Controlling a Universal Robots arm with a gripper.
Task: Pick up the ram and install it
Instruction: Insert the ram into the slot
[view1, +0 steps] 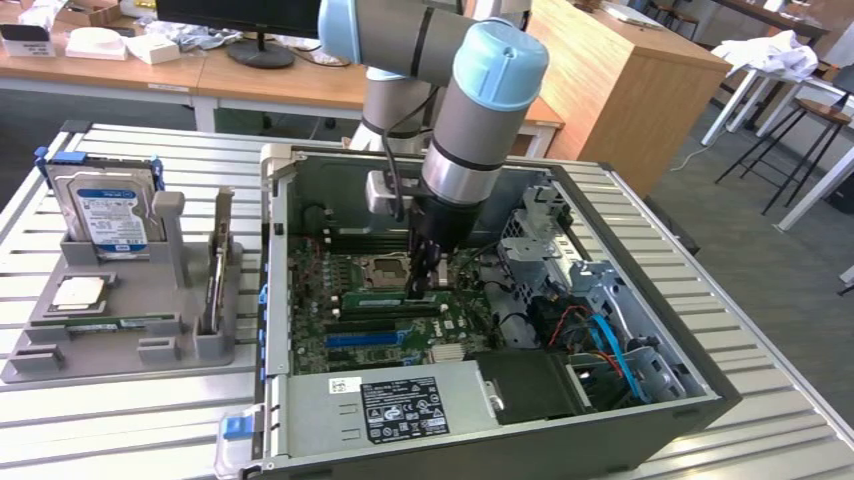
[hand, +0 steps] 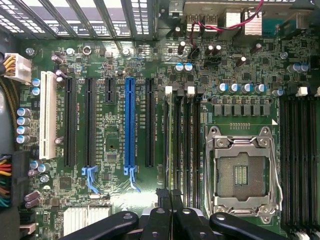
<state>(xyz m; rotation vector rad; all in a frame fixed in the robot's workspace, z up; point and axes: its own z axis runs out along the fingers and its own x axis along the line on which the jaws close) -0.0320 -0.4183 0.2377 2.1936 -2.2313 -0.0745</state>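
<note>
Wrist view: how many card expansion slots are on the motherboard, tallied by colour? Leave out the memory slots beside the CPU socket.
White slots: 1
Black slots: 4 (three long, one short)
Blue slots: 1
Total: 6

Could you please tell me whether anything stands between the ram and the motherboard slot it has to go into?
Nothing visible does: the long green ram stick lies along the black motherboard slots, directly under the black claw.
</note>
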